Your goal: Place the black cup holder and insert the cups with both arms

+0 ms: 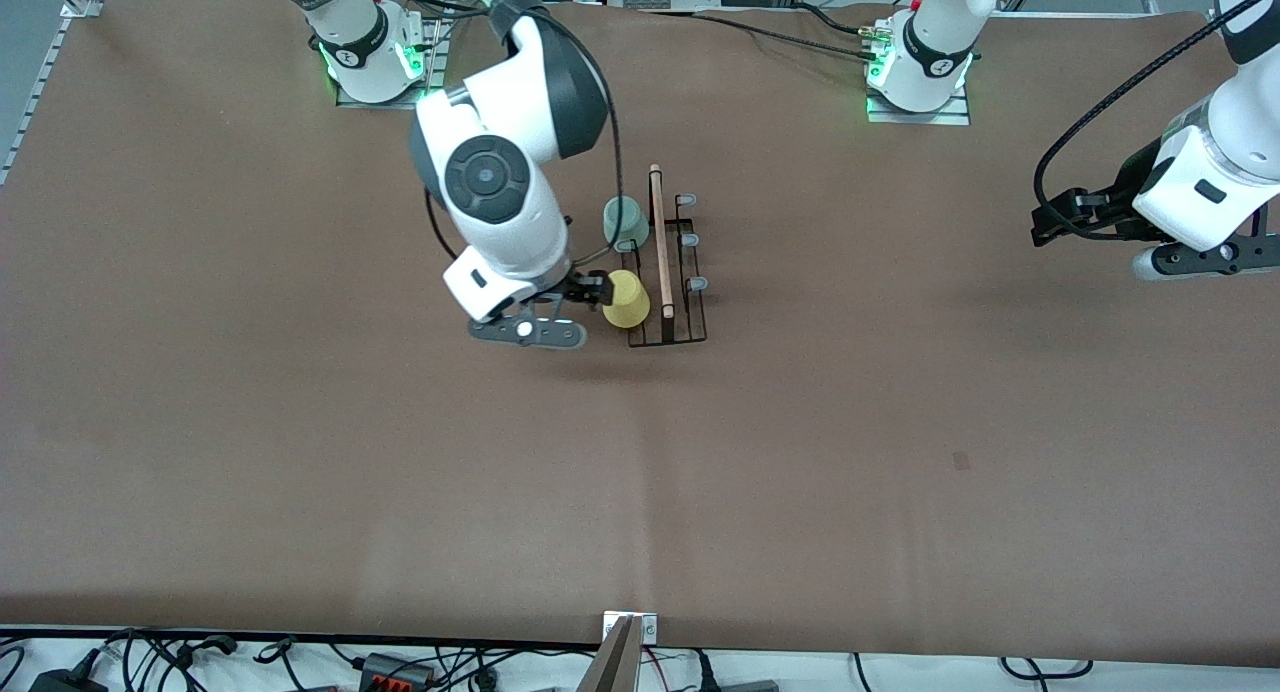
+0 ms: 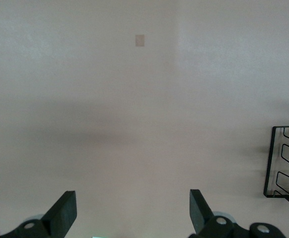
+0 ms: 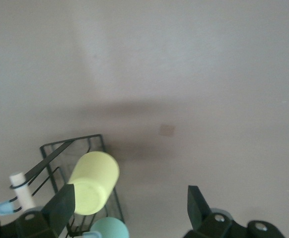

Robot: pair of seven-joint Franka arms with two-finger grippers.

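The black cup holder (image 1: 690, 317) stands mid-table with its wooden rod handle (image 1: 659, 242) on top; it also shows in the right wrist view (image 3: 72, 144), and a corner shows in the left wrist view (image 2: 283, 163). A yellow cup (image 1: 626, 300) (image 3: 92, 182) and a grey-green cup (image 1: 625, 222) (image 3: 109, 229) sit on prongs on the side toward the right arm's end. No light blue cup is in view. My right gripper (image 1: 598, 290) (image 3: 130, 206) is open, one finger beside the yellow cup. My left gripper (image 1: 1048, 222) (image 2: 133, 210) is open and empty, waiting over the left arm's end of the table.
Three light-blue-capped prongs (image 1: 697, 284) on the holder's side toward the left arm's end carry nothing. A small dark patch (image 1: 961, 460) marks the brown table cover. Cables and a bracket (image 1: 628, 627) lie along the table's edge nearest the front camera.
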